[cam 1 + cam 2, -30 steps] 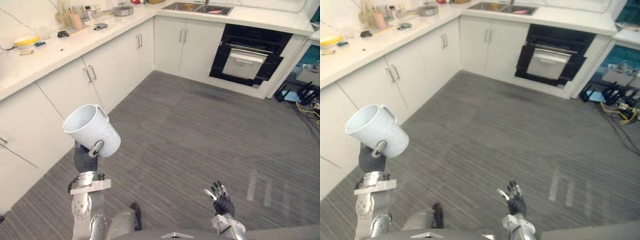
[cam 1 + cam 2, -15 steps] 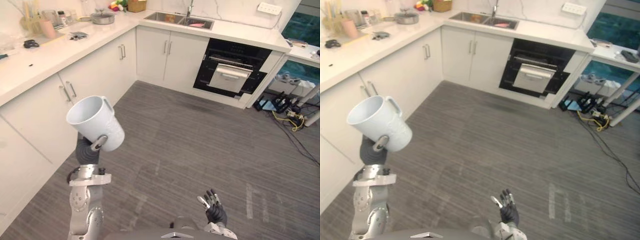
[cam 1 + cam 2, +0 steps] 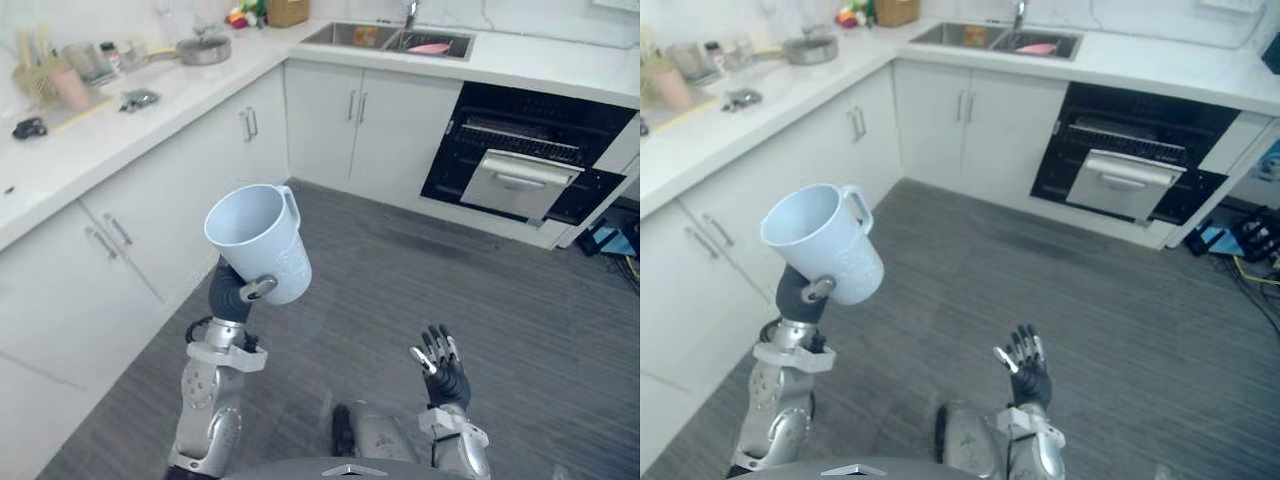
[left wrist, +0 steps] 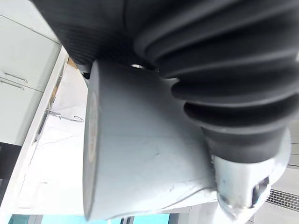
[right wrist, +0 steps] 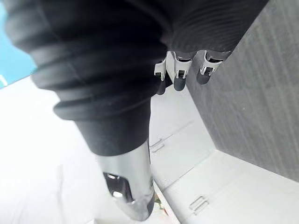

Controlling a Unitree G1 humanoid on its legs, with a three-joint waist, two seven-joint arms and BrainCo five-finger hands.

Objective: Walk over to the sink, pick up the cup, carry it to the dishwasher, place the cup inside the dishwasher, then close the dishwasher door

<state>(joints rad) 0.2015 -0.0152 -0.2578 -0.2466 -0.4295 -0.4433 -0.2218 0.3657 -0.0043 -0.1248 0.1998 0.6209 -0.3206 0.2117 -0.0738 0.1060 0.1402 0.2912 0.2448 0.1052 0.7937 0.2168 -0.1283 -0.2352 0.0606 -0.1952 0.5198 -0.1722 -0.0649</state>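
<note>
A white cup [image 3: 258, 243] with a handle is held up at chest height, tilted, its mouth facing up and to the left. My left hand [image 3: 240, 292] is shut on the cup's lower body; in the left wrist view the cup [image 4: 140, 158] lies against the dark cover with the thumb [image 4: 243, 186] across it. Lower right, my right hand [image 3: 440, 372] is open over the floor, fingers [image 5: 180, 74] straight, holding nothing. The steel sink [image 3: 390, 38] sits in the far counter. The black dishwasher [image 3: 520, 165] stands below and right of it, its pale door [image 3: 510, 183] partly open.
White cabinets [image 3: 150, 200] run along the left and far side under a white counter [image 3: 100, 130] with a pan [image 3: 205, 48] and small items. Grey striped floor [image 3: 420, 280] stretches to the dishwasher. Cables [image 3: 1255, 235] lie at the far right.
The whole picture has shifted, so the camera moved: the sink and dishwasher now look closer. The cup stays in my left hand and the right hand stays open.
</note>
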